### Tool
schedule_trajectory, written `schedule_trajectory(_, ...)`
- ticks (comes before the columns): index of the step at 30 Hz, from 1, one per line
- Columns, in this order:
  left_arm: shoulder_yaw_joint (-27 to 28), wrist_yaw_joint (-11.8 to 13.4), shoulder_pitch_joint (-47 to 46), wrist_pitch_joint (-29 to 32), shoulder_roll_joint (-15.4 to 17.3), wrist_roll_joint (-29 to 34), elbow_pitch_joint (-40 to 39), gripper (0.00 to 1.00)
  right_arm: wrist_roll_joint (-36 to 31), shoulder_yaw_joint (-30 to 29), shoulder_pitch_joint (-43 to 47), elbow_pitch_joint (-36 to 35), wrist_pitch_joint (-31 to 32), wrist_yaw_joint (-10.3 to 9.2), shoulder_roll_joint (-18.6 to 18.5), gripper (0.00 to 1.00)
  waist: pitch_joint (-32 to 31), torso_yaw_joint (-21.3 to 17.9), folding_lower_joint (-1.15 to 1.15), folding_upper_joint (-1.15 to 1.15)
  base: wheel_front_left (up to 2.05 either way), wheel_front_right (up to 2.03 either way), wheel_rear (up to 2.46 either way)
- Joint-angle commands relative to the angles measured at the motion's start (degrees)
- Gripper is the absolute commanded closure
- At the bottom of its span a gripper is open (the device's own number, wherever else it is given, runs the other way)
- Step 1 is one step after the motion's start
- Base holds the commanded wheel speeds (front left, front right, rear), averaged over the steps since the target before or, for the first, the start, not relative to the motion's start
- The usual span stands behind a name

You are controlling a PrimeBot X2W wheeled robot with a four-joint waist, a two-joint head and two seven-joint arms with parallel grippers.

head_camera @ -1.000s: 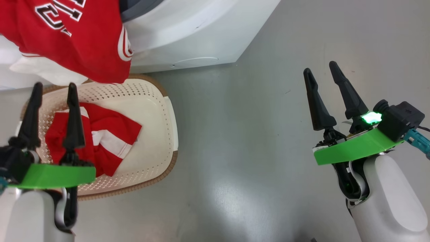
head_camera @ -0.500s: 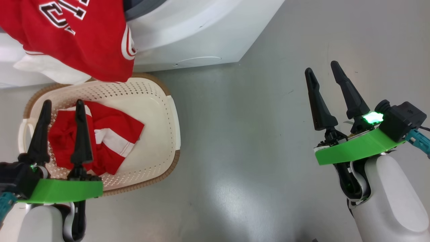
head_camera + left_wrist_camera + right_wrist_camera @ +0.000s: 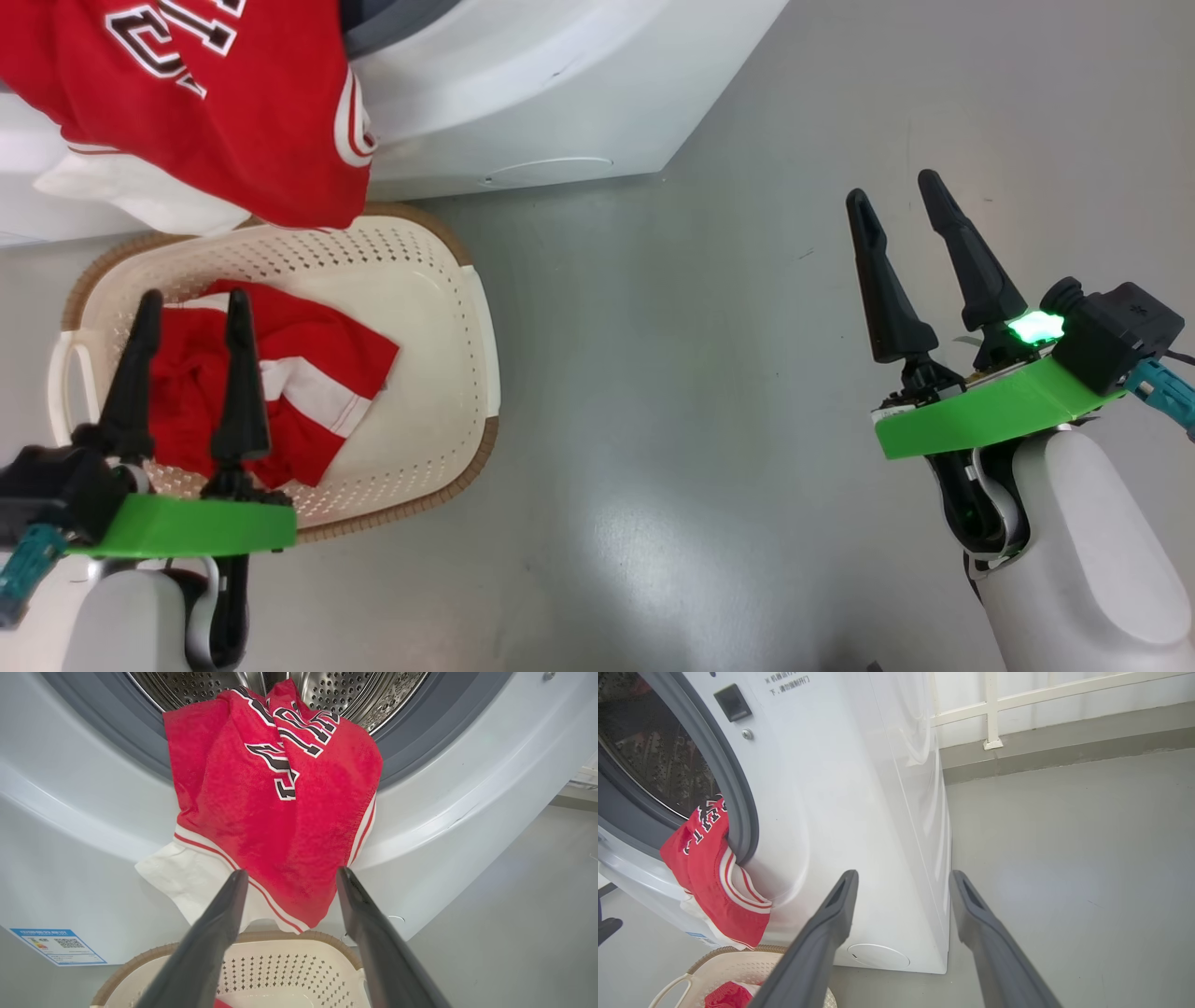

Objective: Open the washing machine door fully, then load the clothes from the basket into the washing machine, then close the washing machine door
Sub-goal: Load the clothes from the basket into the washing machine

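Lower left gripper (image 3: 193,299), fingers (image 3: 241,392) apart and empty, onto bunched middle of clothes (image 3: 313,364) in basket (image 3: 425,317); pinch deep, lift clear of rim.

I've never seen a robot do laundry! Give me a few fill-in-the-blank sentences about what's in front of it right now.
The jersey hanging out of the washing machine is mostly ____ in colour.
The basket lies on the robot's ____ side.
The left gripper and the right gripper are both ____, not shut.
Missing words: red; left; open.
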Motion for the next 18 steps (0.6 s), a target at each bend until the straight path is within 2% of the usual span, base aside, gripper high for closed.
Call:
schedule_trajectory(1, 1.16, -0.18, -0.48, -0.29, 1.41, -0.72, -0.07, 0.0, 0.33, 1.16, 1.7, -1.22, -0.27, 0.09, 0.25, 0.0, 0.06, -0.02, 0.0, 0.0, 0.0, 0.0, 0.0)
schedule_trajectory(18, -4.38, -0.18, -16.39, -0.29, 7.58, -7.69, 23.41, 0.0, 0.48, 1.57, 1.07, -1.26, -0.27, 0.09, 0.96, 0.0, 1.48, -2.04, 0.0, 0.0, 0.0, 0.0, 0.0)
